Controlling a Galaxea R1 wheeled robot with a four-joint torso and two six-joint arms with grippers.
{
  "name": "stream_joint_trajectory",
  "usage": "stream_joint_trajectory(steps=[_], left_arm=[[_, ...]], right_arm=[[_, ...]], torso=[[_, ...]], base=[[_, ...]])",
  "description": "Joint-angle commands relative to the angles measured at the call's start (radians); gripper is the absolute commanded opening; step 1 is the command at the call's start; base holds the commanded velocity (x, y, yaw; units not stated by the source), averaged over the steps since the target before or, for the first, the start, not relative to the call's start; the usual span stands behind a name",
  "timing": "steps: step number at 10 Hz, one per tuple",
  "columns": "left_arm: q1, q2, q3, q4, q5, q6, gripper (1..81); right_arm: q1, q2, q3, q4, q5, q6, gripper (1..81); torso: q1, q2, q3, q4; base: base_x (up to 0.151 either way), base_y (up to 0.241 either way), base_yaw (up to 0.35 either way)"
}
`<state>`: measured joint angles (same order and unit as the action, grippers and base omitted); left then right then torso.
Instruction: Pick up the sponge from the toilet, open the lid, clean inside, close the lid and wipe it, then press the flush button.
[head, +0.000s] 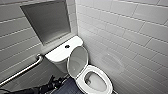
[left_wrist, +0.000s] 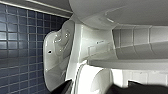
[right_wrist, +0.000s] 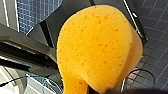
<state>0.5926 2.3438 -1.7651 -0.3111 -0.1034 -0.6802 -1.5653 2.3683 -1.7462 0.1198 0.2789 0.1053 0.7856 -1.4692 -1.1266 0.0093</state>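
At right end effector, sponge pinched fast, over blue floor tiles. Left end effector spread wide, low, near-left of toilet. Lid stands raised against tank; flush button on tank top, far side.

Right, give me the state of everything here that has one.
lid: raised, standing upright
toilet seat: down
sponge: held and pinched in the right gripper
flush button: nothing touching it

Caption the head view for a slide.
White toilet, lid raised, flush button on the tank top, grab bar beside.
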Motion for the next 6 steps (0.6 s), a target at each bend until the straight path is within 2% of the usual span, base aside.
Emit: stream_joint_trajectory(steps=[1,6], left_arm=[[-0.15,0.02,-0.054,-0.002,0.042,-0.03,81.1],[-0.24,0.108,-0.132,-0.003,0.054,-0.035,81.1]], right_arm=[[-0.019,-0.035,0.051,-0.015,-0.075,0.001,1.0],[-0.034,-0.033,0.068,-0.014,-0.066,-0.001,1.0]], torso=[[0.0,0.0,0.0,0.0],[0.0,0.0,0.0,0.0]], base=[[0.0,0.0,0.0],[0.0,0.0,0.0]])
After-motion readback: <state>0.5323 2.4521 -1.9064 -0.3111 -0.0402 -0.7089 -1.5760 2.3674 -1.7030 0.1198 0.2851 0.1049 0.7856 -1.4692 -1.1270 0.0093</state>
